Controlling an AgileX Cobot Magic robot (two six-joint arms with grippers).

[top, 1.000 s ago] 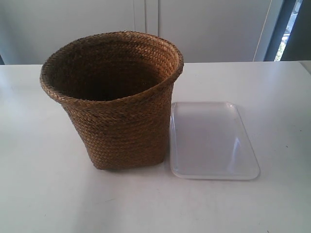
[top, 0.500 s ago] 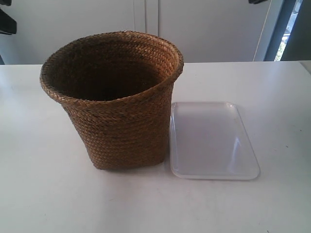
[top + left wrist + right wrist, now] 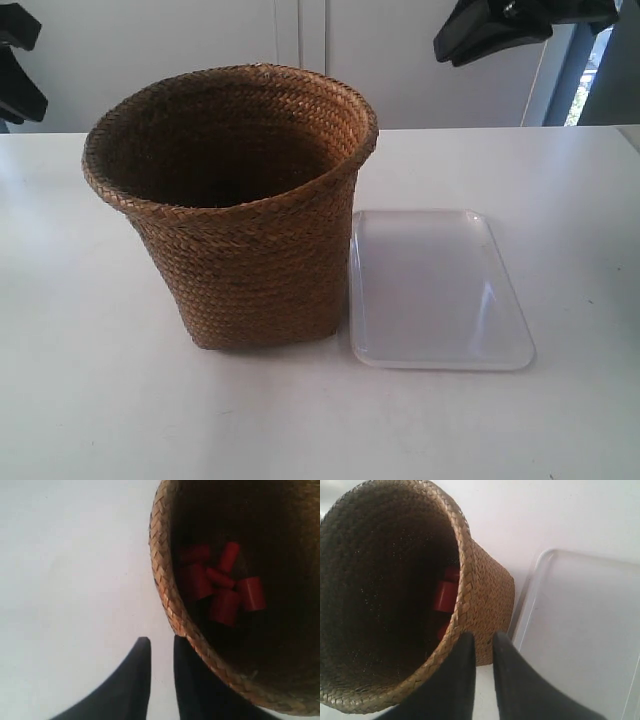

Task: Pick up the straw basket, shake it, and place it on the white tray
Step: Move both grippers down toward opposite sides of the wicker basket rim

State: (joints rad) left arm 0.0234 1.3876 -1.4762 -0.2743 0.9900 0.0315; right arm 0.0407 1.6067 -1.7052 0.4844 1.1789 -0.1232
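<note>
A plain white table (image 3: pixel 100 400) fills most of the exterior view, smooth and matte. Its far edge meets a pale panelled wall (image 3: pixel 420 60) with a vertical seam. At the exterior view's right a dark frame (image 3: pixel 560 70) borders a strip of bright green.

The basket (image 3: pixel 250 270) stands upright on the table, left of middle in the exterior view, not on the tray (image 3: pixel 430 290). The tray lies flat just beside the basket's base. The basket's flared rim overhangs the tray's nearest long edge; whether base and tray touch cannot be told. Several red cylinders (image 3: pixel 222 587) lie in a heap on the basket's dark floor.

Bare table spreads wide in front of the basket and on its side away from the tray. A broad band also runs past the tray's outer edge. The tray's low rim and rounded corners are all in view.

The arm at the exterior view's left (image 3: pixel 15 95) and the arm at the exterior view's right (image 3: pixel 490 30) hang high near the top corners, well apart from basket and tray.

The left gripper (image 3: pixel 161 639) is above the table just outside the basket's rim. Its two dark fingers are partly open with a small gap between them, and they grasp nothing. The right gripper (image 3: pixel 483 635) is above the rim on the tray side, fingers nearly together, and it too is empty.
</note>
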